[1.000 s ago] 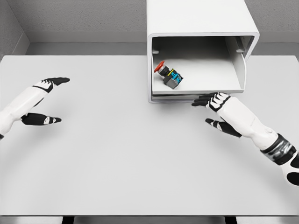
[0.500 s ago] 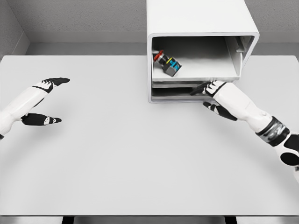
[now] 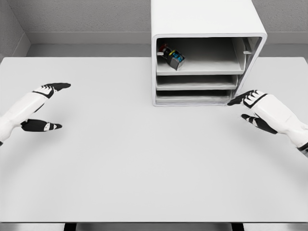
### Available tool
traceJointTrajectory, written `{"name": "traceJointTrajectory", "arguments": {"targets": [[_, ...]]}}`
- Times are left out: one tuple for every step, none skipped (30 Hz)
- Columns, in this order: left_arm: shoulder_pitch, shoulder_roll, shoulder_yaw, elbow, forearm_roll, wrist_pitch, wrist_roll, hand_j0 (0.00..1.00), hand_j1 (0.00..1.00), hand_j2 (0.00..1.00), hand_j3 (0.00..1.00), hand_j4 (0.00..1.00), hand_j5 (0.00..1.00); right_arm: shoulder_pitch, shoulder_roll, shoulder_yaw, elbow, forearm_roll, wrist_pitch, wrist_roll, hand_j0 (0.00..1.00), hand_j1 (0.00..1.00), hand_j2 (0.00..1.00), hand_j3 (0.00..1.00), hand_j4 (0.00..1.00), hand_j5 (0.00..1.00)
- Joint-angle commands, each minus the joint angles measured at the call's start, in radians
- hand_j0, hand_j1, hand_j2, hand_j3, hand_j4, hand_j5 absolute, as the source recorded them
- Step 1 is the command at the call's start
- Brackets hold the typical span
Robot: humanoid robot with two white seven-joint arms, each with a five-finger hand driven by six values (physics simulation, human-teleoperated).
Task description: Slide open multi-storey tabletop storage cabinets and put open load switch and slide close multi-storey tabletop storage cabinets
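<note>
The white storage cabinet (image 3: pixel 207 21) stands at the back of the table, right of centre, its front showing three stacked trays. The load switch (image 3: pixel 172 56), black with a red button and blue part, lies at the left of the top tray (image 3: pixel 207 67), which sits pushed back inside the cabinet. My right hand (image 3: pixel 248 107) hovers just off the cabinet's lower right corner, fingers spread and empty, apart from the trays. At the far left my left hand (image 3: pixel 50 106) rests above the table, open and empty.
The grey table (image 3: pixel 144 163) stretches wide in front of the cabinet. A grey wall runs behind it. The lower two trays (image 3: pixel 197 89) sit flush inside the cabinet.
The top tray with the switch slid back into the cabinet. My right hand moved off the tray front, rightward to the cabinet's lower right corner. The left arm stayed still.
</note>
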Motion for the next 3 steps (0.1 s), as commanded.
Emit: {"name": "traceJointTrajectory", "arguments": {"targets": [[0.000, 0.001, 0.003, 0.000, 0.000, 0.003, 0.000, 1.00, 1.00, 1.00, 1.00, 1.00, 1.00, 0.000, -0.032, -0.063, -0.002, -0.008, -0.001, -0.009, 0.70, 0.70, 0.70, 0.70, 0.70, 0.70], [0.000, 0.001, 0.003, 0.000, -0.002, 0.003, 0.000, 1.00, 1.00, 1.00, 1.00, 1.00, 1.00, -0.002, -0.034, -0.063, -0.001, -0.008, -0.001, -0.009, 0.70, 0.70, 0.70, 0.70, 0.70, 0.70], [-0.002, 0.001, 0.005, 0.000, -0.002, 0.003, 0.000, 1.00, 1.00, 1.00, 1.00, 1.00, 1.00, -0.002, -0.034, -0.063, -0.001, -0.008, -0.001, -0.009, 0.70, 0.70, 0.70, 0.70, 0.70, 0.70]]}}
